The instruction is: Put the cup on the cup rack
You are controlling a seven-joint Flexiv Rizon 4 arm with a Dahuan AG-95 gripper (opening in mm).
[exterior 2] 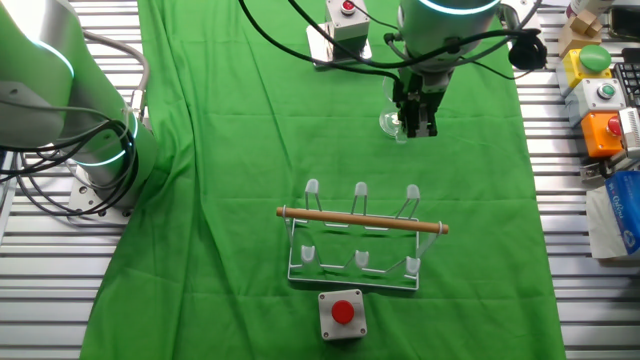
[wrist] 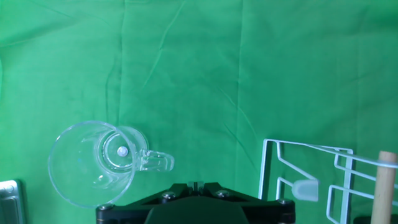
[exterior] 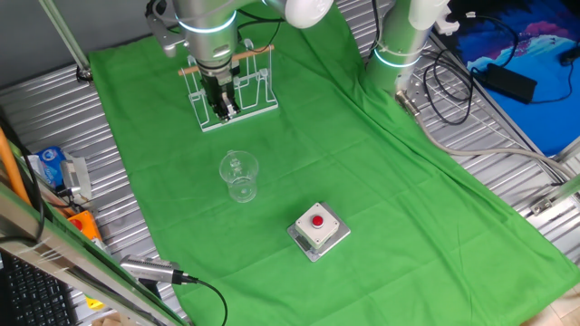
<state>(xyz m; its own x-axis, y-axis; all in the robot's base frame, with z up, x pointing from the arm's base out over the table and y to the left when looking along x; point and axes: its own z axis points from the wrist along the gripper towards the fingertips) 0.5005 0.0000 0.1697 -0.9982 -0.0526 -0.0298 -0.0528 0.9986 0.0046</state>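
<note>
The cup (exterior: pixel 239 175) stands upright on the green cloth (exterior: pixel 381 199), near the middle of the covered table, with nothing gripping it. It is clear glass with a small handle, and from the hand view (wrist: pixel 93 163) its open mouth faces the camera and the handle points toward the cup rack. The gripper (exterior: pixel 222 109) hangs above the cloth, apart from the cup. In one fixed view it sits between the cup and the cup rack (exterior: pixel 237 91), in front of the rack's loops. In the other fixed view the gripper (exterior 2: pixel 417 118) shows just beside the cup (exterior 2: pixel 392 122), and the two overlap in the picture. The hand view shows only the dark underside of the hand at the bottom edge, with the cup off to the lower left and the rack (wrist: pixel 323 177) at the lower right. The jaws are closed; they hold nothing.

The rack (exterior 2: pixel 360 240) is white wire with a wooden dowel across its top. A grey box with a red button (exterior: pixel 318 228) rests on the cloth toward the near edge in one fixed view. The cloth lies wrinkled over a ribbed metal table (exterior: pixel 507 172), with cables (exterior: pixel 471 72) running along its side.
</note>
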